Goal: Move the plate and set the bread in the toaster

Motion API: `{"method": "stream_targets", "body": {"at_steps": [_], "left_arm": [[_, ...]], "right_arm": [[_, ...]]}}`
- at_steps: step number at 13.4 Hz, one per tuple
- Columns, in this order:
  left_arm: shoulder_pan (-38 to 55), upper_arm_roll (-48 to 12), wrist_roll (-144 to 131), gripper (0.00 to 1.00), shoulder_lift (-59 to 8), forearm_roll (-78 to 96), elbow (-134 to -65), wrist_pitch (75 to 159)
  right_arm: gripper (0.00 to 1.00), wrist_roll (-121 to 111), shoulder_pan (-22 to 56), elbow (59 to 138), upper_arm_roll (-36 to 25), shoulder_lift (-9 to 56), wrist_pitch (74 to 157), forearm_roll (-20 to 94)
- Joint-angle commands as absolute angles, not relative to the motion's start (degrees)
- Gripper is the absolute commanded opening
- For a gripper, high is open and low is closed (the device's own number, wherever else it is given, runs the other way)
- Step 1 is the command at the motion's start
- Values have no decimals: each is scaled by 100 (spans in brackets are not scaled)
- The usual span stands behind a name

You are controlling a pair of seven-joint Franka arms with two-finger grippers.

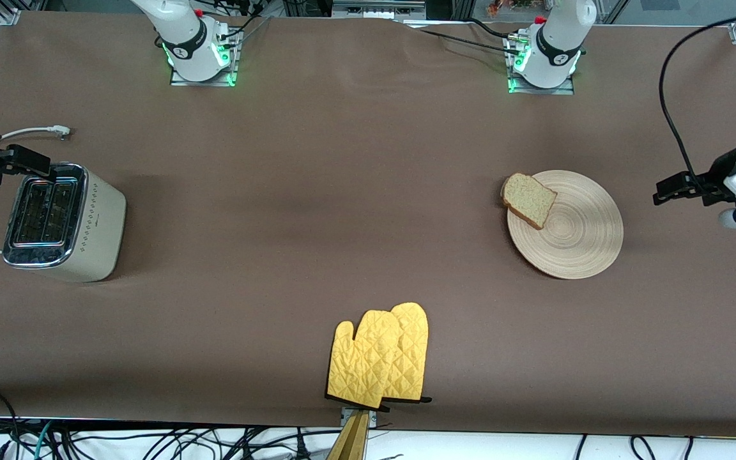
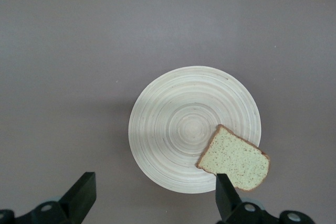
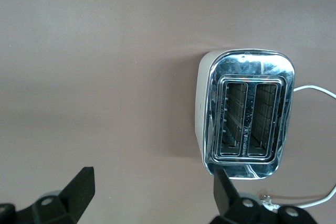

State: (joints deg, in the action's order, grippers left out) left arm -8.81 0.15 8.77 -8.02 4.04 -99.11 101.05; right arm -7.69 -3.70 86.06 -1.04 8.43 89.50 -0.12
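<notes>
The left gripper [image 1: 662, 191] hung spread and empty at three o'clock of the plate [image 1: 575, 236]; the bread [image 1: 528, 199] overhung its ten-o'clock rim. The right gripper [image 1: 13, 160], likewise spread, hovered over the toaster [image 1: 80, 223]. Nothing looked begun; next, the plate's rim needed grasping.

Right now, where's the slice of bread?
The bread lies on the plate, overhanging its rim, toward the left arm's end of the table. In the front view it is at the plate's upper-left edge.
</notes>
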Motion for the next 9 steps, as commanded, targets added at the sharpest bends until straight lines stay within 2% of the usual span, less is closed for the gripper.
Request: {"method": "stream_targets", "body": {"at_steps": [1,9], "left_arm": [[-1658,-35,2462,100,-1570,1533,-9835,10195],[-2661,-131,4570,100,-3892,2180,-8939,10196]], "right_arm": [[100,-721,-404,8482,-97,879,8921,88],[100,-729,-396,8490,-97,879,8921,88]]}}
